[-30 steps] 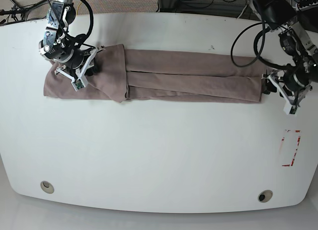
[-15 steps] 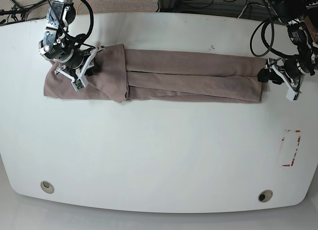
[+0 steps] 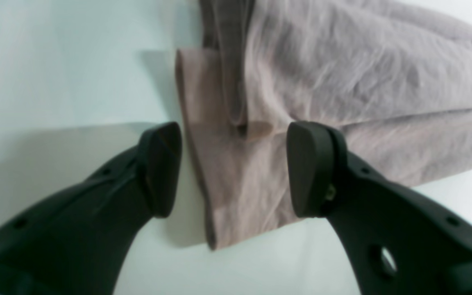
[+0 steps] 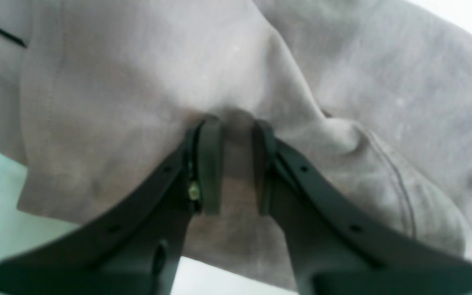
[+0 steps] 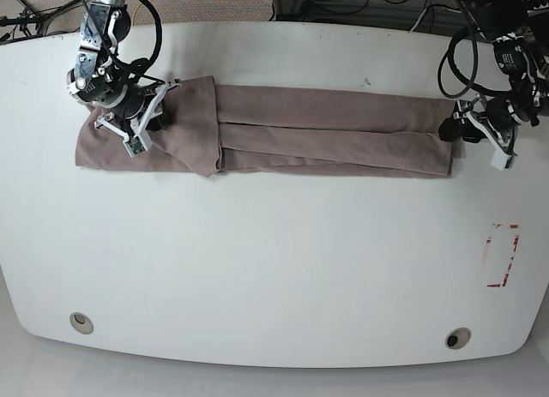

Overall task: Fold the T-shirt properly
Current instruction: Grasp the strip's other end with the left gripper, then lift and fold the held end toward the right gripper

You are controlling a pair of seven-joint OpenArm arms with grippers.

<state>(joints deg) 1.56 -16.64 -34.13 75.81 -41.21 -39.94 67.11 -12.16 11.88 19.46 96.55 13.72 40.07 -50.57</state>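
Over at the right edge, the left claw [image 5: 453, 131] has swung in, jaws wide around the T-shirt [image 5: 326, 129] hem, gripping nothing; right claw [image 5: 146, 114] stays pinched on cloth — end-to-end fold looks imminent.

Mauve-brown T-shirt [image 5: 326, 131], folded lengthwise, long flat strip

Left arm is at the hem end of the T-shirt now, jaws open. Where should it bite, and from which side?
Take the T-shirt at its stacked end edge, where the folded layers overlap, coming in from the bare table beyond that end. The left gripper already straddles that edge with its jaws open, so closing there would likely catch all layers. The right gripper pinches the far end.
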